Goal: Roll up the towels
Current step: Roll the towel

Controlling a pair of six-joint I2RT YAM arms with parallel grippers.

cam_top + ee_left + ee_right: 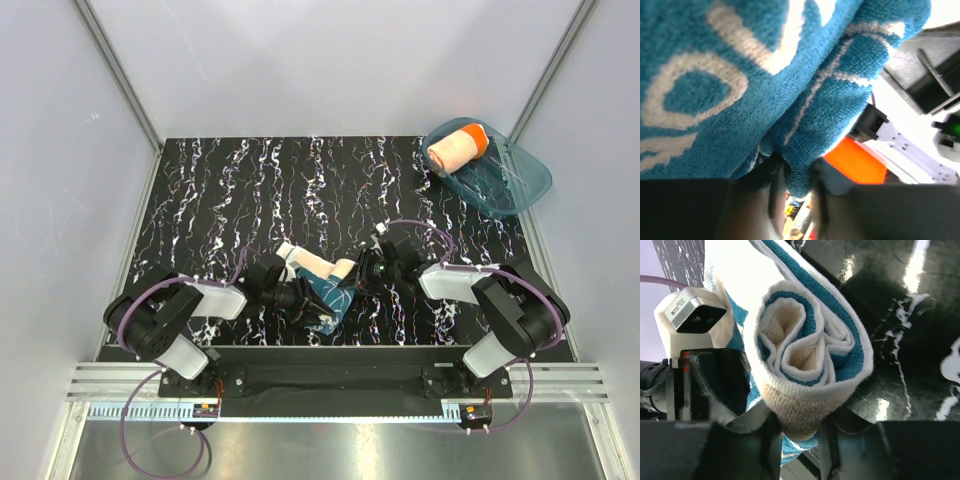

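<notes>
Right gripper clamps teal towel by its rolled end, lower centre; left gripper is slightly open around the loose edge. Tension the tail while turning, or coils loosen.

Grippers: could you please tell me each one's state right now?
Left gripper: slightly open around a fold of the teal towel.
Right gripper: closed on that towel's rolled end.

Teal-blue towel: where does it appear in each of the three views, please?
Top external: the teal-blue towel lies at lower centre, near the front edge.
Left wrist: it fills the upper left.
Right wrist: its rolled end is at centre.
Shared landmark: the black marbled tabletop, also seen in the right wrist view; the left wrist view does not show it.
</notes>
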